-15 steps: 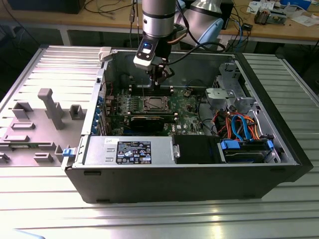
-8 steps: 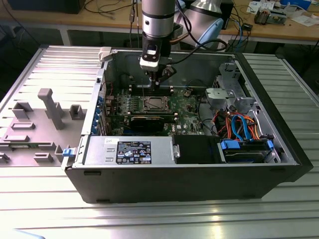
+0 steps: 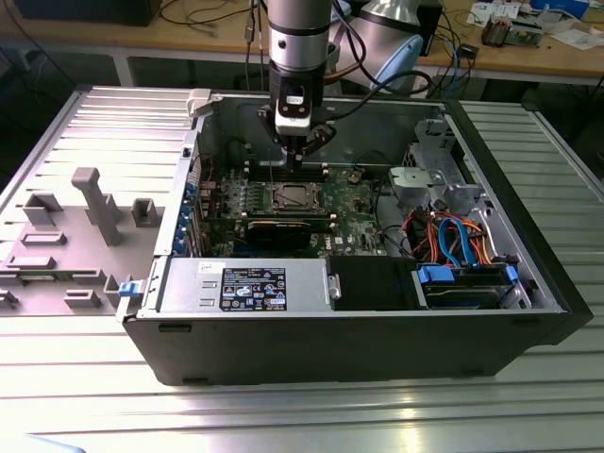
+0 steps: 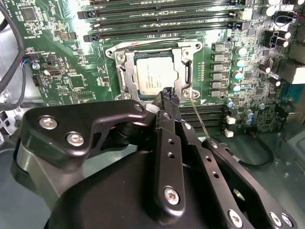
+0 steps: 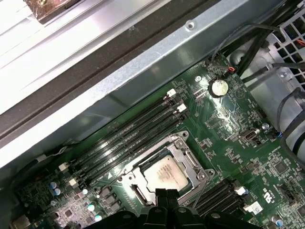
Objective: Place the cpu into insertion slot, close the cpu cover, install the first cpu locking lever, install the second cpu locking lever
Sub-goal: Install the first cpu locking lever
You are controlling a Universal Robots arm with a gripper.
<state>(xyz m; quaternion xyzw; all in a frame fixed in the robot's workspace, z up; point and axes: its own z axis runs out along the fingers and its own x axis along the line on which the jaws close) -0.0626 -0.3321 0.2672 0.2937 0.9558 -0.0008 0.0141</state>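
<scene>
Apparently the cpu lies in the insertion slot, middle of the motherboard, cpu cover down; the gripper, claw pressed together, hovers beside a locking lever; first-lever step, I judge, needing a downward push.

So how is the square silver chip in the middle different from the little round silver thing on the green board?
The cpu is square; the round silver disc is a circle. The cpu is bigger than the disc. The cpu sits inside a silver metal frame, the cpu cover; the disc sits by itself, nearer the board's edge. Both are flat and silvery, and both lie on the green motherboard.
</scene>
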